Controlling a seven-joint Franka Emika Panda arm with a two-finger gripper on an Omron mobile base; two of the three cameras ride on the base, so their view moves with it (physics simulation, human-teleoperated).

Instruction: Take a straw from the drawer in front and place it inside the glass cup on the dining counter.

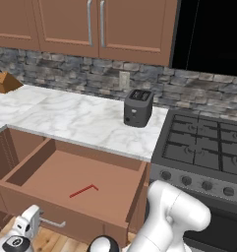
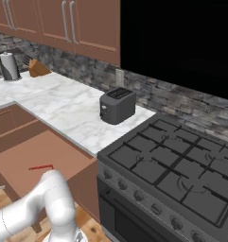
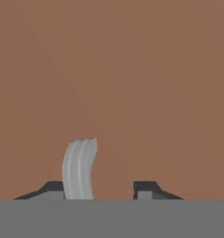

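Note:
The brown wooden drawer (image 1: 66,170) (image 2: 39,144) stands pulled out under the marble worktop. On its floor lies the red straw (image 1: 84,190) (image 2: 41,167), bent end toward the right. My gripper (image 1: 37,219) (image 3: 99,188) sits low at the drawer's front, by the silver bar handle (image 1: 53,223) (image 3: 79,169). In the hand view the handle rises between the two fingertips, close to the left one, with a wide gap to the right one, so the jaws stand open. The glass cup and the dining counter are out of view.
A dark toaster (image 1: 138,107) (image 2: 117,105) stands on the marble worktop (image 1: 80,120) by the stone backsplash. A black gas stove (image 1: 203,147) (image 2: 181,165) is right of the drawer. A knife block (image 1: 7,82) and paper towel roll (image 2: 10,66) sit far left.

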